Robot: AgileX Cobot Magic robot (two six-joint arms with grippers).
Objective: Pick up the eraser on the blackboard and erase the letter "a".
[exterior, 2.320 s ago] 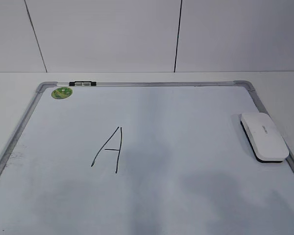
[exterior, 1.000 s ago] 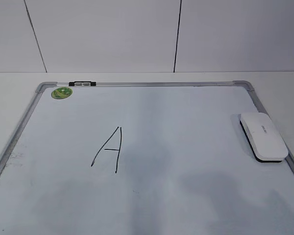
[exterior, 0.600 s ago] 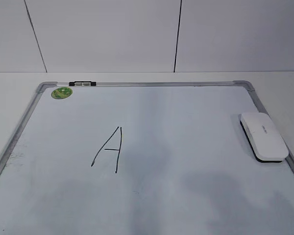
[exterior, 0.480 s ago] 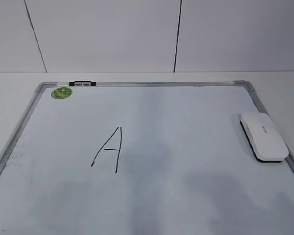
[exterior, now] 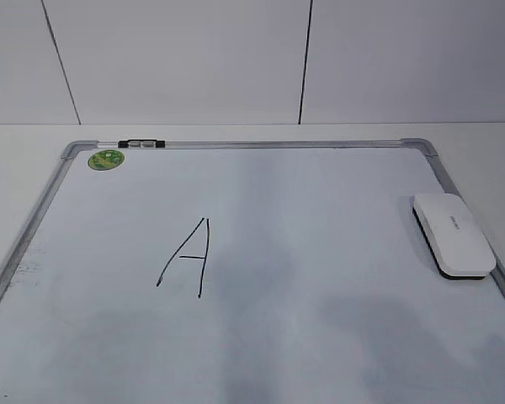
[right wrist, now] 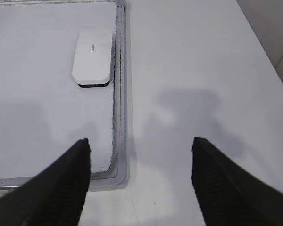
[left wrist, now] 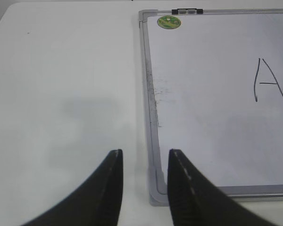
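The white eraser (exterior: 453, 234) lies flat on the whiteboard (exterior: 320, 202), a white dry-erase board with a grey frame, close to its right edge. It also shows in the right wrist view (right wrist: 92, 56). The only writing on the board is a tall angular capital "A" (exterior: 189, 257), left of centre; no lowercase cursive "a" shows. My right gripper (right wrist: 140, 140) is open and empty above the board's near right corner, well short of the eraser. My left gripper (left wrist: 144, 153) is open and empty above the near left corner. Neither gripper shows in the exterior view.
A small green round magnet (exterior: 106, 159) sits in the board's far left corner, beside a black-and-white clip (exterior: 141, 143) on the far rim. The board lies on a white table (right wrist: 193, 70), with a white wall behind.
Faint shadows on the near part of the board shift slightly. The eraser, the writing and the magnet have not moved.
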